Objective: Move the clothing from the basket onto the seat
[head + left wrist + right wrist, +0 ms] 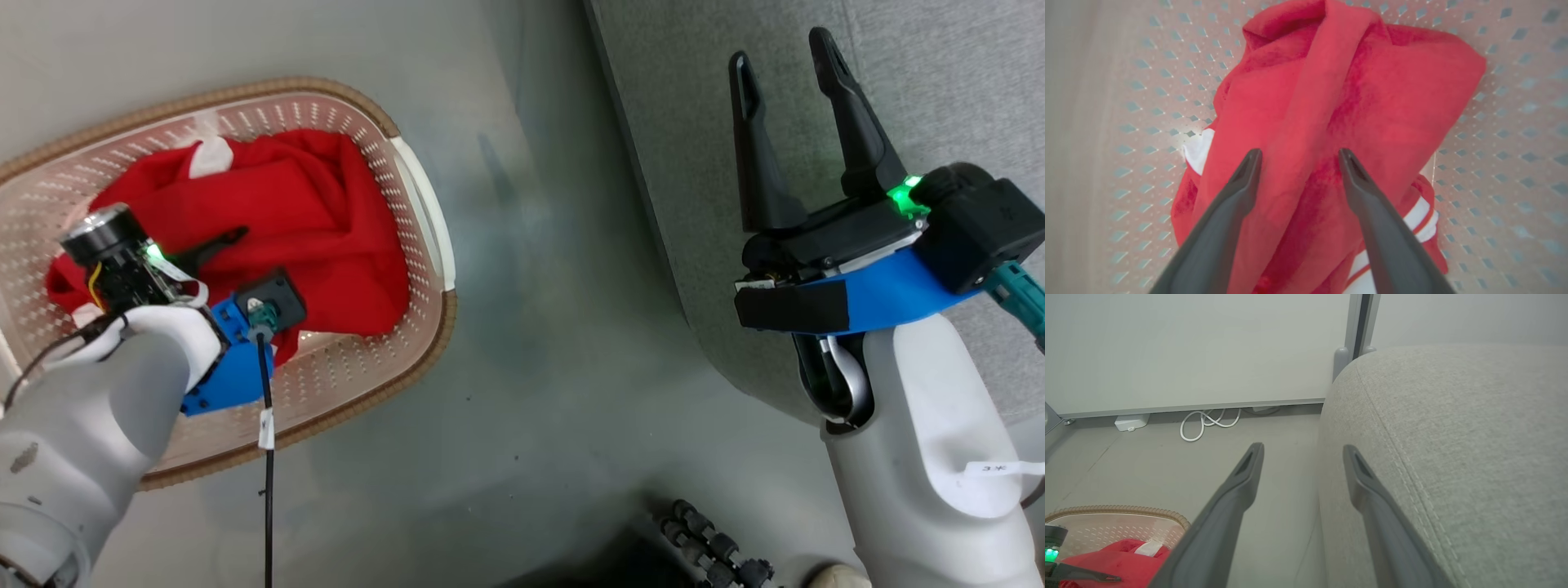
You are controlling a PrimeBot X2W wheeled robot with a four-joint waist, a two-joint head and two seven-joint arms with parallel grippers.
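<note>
Because the clothing (326, 220) is soft, light fabric that will sag and trail rather than keep a shape, the best hold looks to be the raised fold (1327, 81) along the top of the plain red piece, pinched deep so it cannot slip free. Both pieces lie heaped inside the basket (424, 212), with the plain red one on top and the striped piece (1421, 212) peeking out from under it. The left hand (1299, 154) hangs inside the basket with its fingers spread either side of that fold, gripping nothing. Whether the tips touch the cloth cannot be told. The basket stands on the floor (531, 367). Beside the basket, on the robot's right, is the seat (939, 82), and over its edge the right hand (780, 47) hangs with fingers apart and empty.
</note>
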